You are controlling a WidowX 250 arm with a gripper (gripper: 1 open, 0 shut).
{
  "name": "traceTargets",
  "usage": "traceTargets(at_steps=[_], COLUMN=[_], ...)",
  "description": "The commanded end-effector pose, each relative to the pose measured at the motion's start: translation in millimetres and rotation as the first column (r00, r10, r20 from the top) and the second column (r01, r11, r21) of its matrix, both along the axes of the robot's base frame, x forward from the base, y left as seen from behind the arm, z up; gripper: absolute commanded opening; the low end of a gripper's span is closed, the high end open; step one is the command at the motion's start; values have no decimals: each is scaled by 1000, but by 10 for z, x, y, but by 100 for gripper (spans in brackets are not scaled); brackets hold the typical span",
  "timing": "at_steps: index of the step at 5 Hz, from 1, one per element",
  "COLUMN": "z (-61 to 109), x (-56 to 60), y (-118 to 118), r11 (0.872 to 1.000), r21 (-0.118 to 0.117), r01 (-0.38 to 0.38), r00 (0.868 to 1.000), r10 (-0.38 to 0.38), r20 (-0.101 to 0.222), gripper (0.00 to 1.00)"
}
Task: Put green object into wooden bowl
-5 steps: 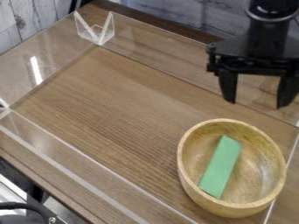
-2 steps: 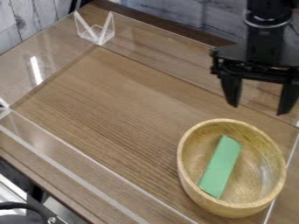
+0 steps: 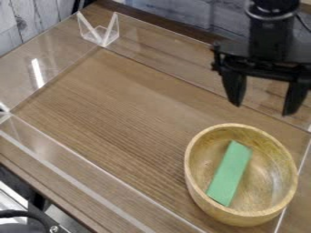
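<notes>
The green object (image 3: 228, 174) is a flat light-green block lying inside the wooden bowl (image 3: 195, 173), slanted from upper right to lower left. The bowl is round, tan and thick-rimmed, and sits at the lower right of the table. My black gripper (image 3: 263, 98) hangs above and behind the bowl at the upper right, pointing down. It is open, its two fingers (image 3: 235, 89) spread wide with nothing between them. It is apart from both the bowl and the block.
A clear plastic wall (image 3: 36, 150) runs around the wooden table (image 3: 115, 109). A small clear bracket (image 3: 97, 30) stands at the back left corner. The table's front edge lies at the lower left.
The gripper has shifted slightly up and to the left and rolled a little. It stays open. The green block and the bowl have not moved.
</notes>
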State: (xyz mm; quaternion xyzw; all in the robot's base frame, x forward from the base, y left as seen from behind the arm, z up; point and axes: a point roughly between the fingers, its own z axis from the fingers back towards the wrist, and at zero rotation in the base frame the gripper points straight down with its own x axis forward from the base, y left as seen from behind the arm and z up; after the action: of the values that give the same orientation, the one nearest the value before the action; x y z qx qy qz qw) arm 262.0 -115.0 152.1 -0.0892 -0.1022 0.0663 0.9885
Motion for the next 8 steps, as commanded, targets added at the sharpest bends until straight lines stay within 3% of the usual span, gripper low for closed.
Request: traceTargets(at_steps=[1,2,3,4,5,6,7,8], z=[27,-75,-79,-19,77,77,133,200], x=[19,43,43,34,71,110,120,143], y=[23,-12,32,93,-64,-79,123,559], r11=[995,985,981,977,974,976,974,964], r21=[-2,4,8,4,-8,6,17,30], r01=[-99,-170,-194,-213,-227,-218,-228,-266], r00=[994,985,981,977,974,976,973,963], r10=[99,170,194,212,228,217,227,264], r20=[38,34,31,27,19,23,30,56], gripper=[100,100,100,100,100,100,100,100])
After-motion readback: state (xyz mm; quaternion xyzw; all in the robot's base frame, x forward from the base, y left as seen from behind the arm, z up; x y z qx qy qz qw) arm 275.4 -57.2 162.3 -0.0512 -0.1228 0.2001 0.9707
